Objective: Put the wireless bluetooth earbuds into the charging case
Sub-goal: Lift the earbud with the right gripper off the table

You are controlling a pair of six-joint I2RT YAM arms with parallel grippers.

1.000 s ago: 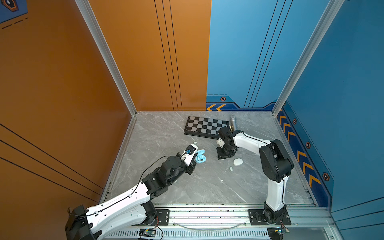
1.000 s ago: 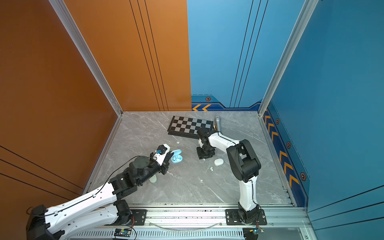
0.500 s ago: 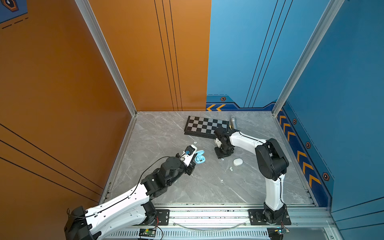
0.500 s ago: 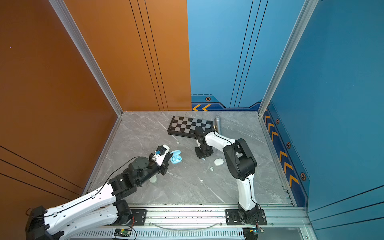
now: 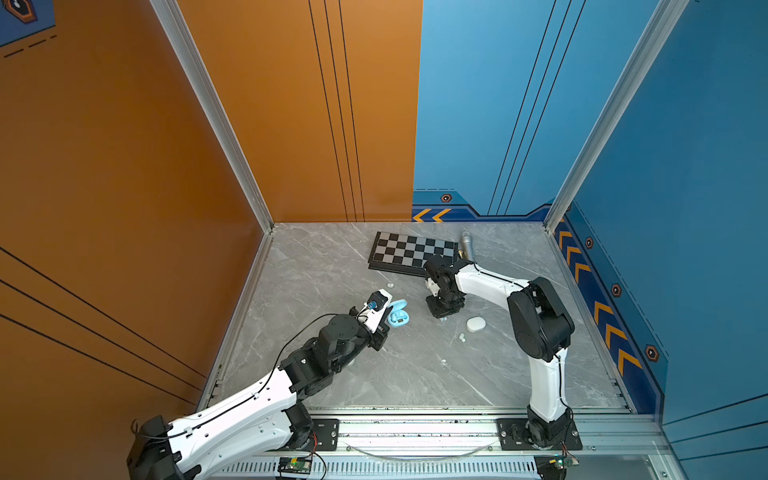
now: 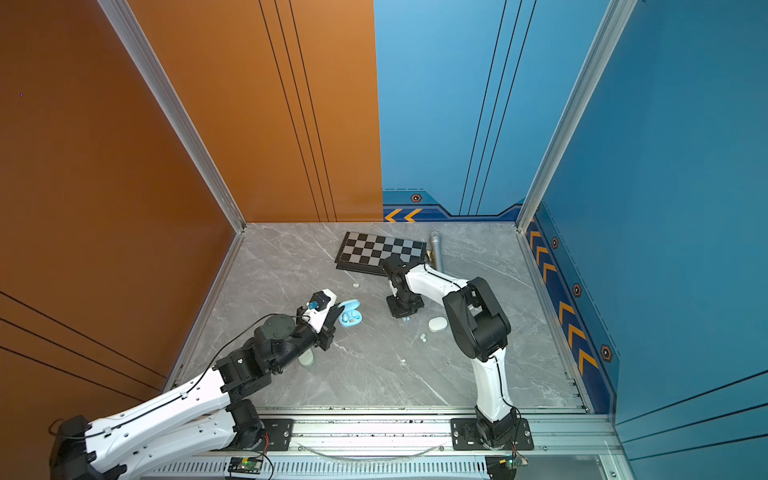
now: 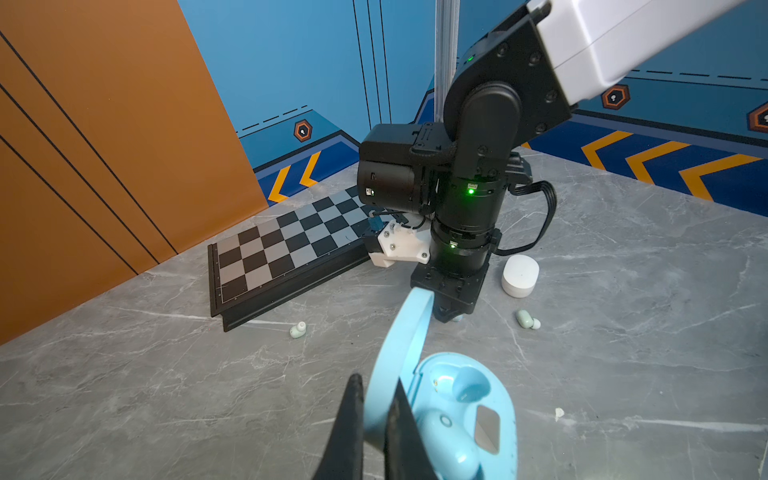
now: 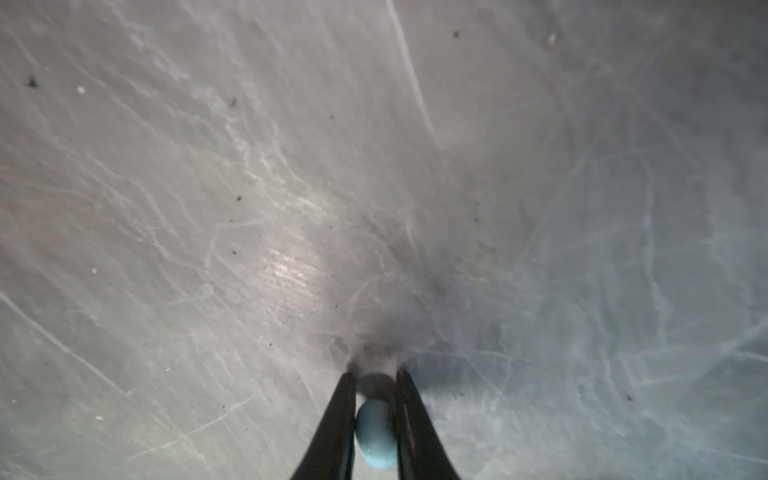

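Grey veined marble table [image 5: 332, 266], boxed by orange and blue walls. Light blue earbud [image 8: 376, 434], a smooth matte bean, is pinched low over it in the right pincer [image 8: 376, 372], its long axis running along the slim black fingers. Seen from above, the charging case [image 5: 398, 318], a glossy blue plastic pebble, lies near at nine o'clock from that pincer, one socket [image 7: 467, 384] empty. The left pincer [image 7: 376, 380] clamps its raised lid [image 7: 405, 332].
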